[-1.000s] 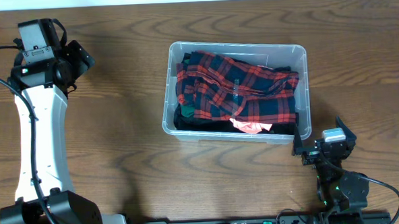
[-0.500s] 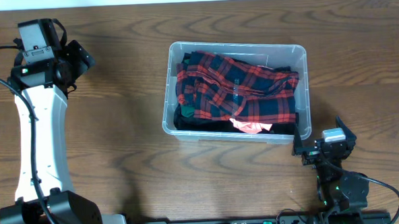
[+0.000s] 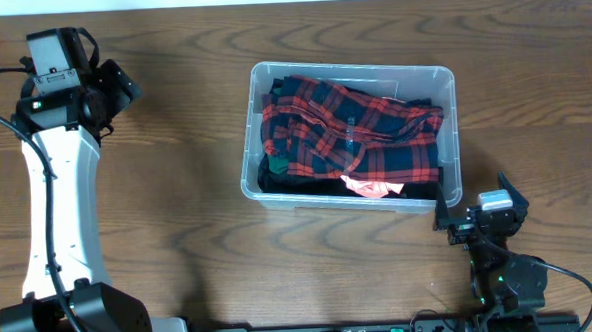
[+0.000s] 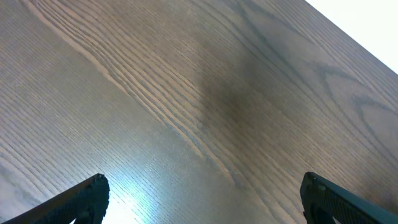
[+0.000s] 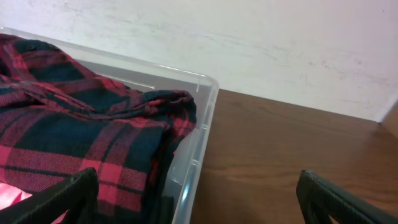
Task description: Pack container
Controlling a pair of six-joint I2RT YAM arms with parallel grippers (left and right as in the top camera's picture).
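The clear plastic container [image 3: 450, 129] sits right of centre on the wooden table. It holds a red and navy plaid shirt [image 3: 350, 134], dark clothes beneath and a pink piece [image 3: 369, 188] near its front wall. The right wrist view shows its rim [image 5: 202, 121] and the plaid shirt [image 5: 74, 137]. My left gripper [image 3: 112, 89] is open and empty over bare table at the far left, its fingers wide apart in the left wrist view [image 4: 202, 193]. My right gripper [image 3: 478, 218] is open and empty just outside the container's front right corner, also seen in its own view [image 5: 199, 199].
A white wall [image 5: 249, 43] runs behind the table's far edge. The left arm's white link [image 3: 62, 196] lies along the left side. Bare wood [image 3: 175, 141] lies between the left arm and the container.
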